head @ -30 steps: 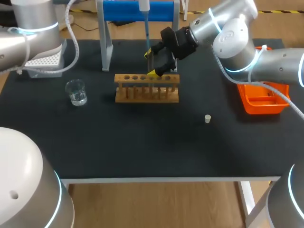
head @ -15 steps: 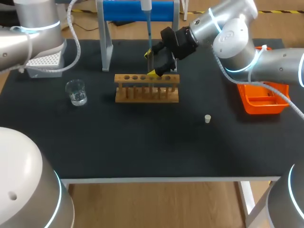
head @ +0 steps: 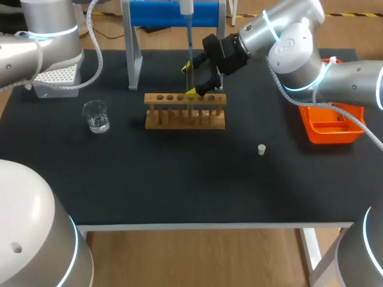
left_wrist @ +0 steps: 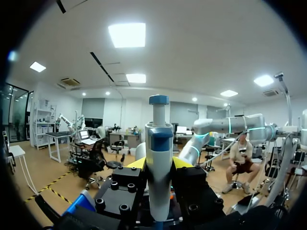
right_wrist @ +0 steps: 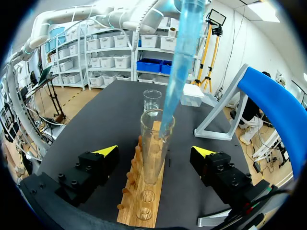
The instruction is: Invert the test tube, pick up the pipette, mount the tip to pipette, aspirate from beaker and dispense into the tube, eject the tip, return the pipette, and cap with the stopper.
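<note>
Head view: wooden rack (head: pixel 185 111) sits mid-table (head: pixel 179 179). The test tube (head: pixel 191 84) stands upright in a rack hole toward the rack's 3 o'clock end. The R arm (head: pixel 287 36) comes in from 2 o'clock. The right gripper (head: pixel 190 79) is at the tube, w/ one yellow tip on each side and a gap showing. The pipette (head: pixel 187 8) hangs vertical at 12 o'clock of the rack, its blue tip (head: pixel 189 42) pointing down to the tube mouth. Clear beaker (head: pixel 96 116) is at 9 o'clock of the rack, well apart. White tip box (head: pixel 55 76) is at 11 o'clock of the beaker, under the L arm (head: pixel 42 42). Stopper (head: pixel 261 149) lies alone on the mat at 4 o'clock of the rack. Orange tray (head: pixel 331 133) is at 3 o'clock, near the table edge. Blue stand (head: pixel 135 54) is behind the rack.

L wrist view: the left gripper (left_wrist: pixel 159 165) pinches the pipette body, yellow tips pressed on both sides. The pipette's plunger end sticks out ahead of the fingers.

R wrist view: fingers are spread wide and the tube stands between them, touching neither. The blue tip dips into the tube's open mouth. Rack runs ahead under the tube, w/ the beaker beyond its far end.
</note>
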Tool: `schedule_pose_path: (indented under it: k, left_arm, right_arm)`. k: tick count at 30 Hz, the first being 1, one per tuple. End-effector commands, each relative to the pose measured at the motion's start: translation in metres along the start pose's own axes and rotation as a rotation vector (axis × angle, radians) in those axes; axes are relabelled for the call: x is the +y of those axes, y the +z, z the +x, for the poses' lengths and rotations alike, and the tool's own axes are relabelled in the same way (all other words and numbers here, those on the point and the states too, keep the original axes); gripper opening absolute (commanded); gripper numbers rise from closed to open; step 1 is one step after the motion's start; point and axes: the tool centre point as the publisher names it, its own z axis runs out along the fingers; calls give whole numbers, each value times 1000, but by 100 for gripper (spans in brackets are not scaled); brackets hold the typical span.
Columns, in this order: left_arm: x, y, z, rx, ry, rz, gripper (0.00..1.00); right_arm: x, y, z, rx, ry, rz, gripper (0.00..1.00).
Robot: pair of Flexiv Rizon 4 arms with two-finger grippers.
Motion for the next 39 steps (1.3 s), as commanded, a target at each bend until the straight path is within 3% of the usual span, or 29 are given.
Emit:
schedule_pose_path:
  k: [1,21,39]
  left_arm:
    - [0,1,2,-5,-3,-6,0]
    - [0,0,10,-28,-10,-23,0]
    - [4,-4,4,-13,25,-25,0]
  right_arm:
    - [0,-1,0,1,0,1,100]
    - [0,-1,0,1,0,1,100]
    - [0,-1,0,1,0,1,100]
